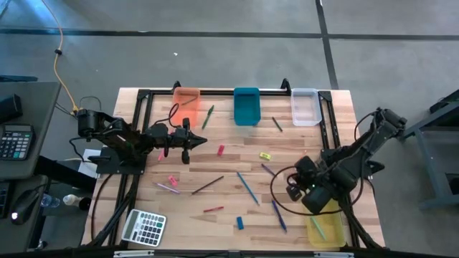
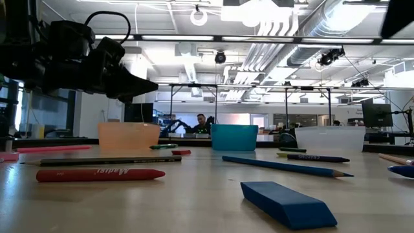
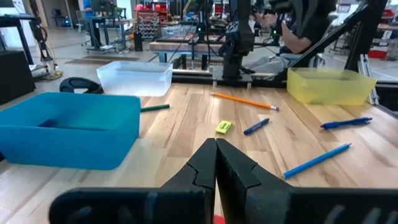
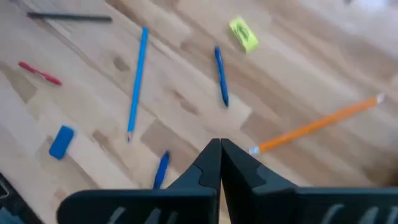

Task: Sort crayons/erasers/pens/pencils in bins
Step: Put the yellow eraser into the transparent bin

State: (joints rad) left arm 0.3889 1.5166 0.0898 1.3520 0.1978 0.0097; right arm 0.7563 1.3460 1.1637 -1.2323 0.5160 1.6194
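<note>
Four bins stand on the table: orange (image 1: 186, 100), teal (image 1: 246, 105) and clear (image 1: 305, 106) along the far edge, yellow (image 1: 326, 228) at the near right. Loose pencils, pens, crayons and erasers lie between them, among them a blue pencil (image 1: 248, 188), a yellow eraser (image 1: 265, 155), a blue eraser (image 1: 240, 223) and a red crayon (image 1: 213, 209). My left gripper (image 1: 188, 140) is shut and level, above the table's left half, holding nothing. My right gripper (image 1: 295, 188) hangs shut and empty above the table beside the yellow bin, slanting down; an orange pencil (image 4: 317, 127) lies below it.
A grey calculator (image 1: 143, 227) lies at the near left corner. A black frame (image 1: 215, 92) runs along the far edge and down both sides. Green pencils (image 1: 208, 117) lie before the far bins. Pink pieces (image 1: 172, 180) lie left of centre.
</note>
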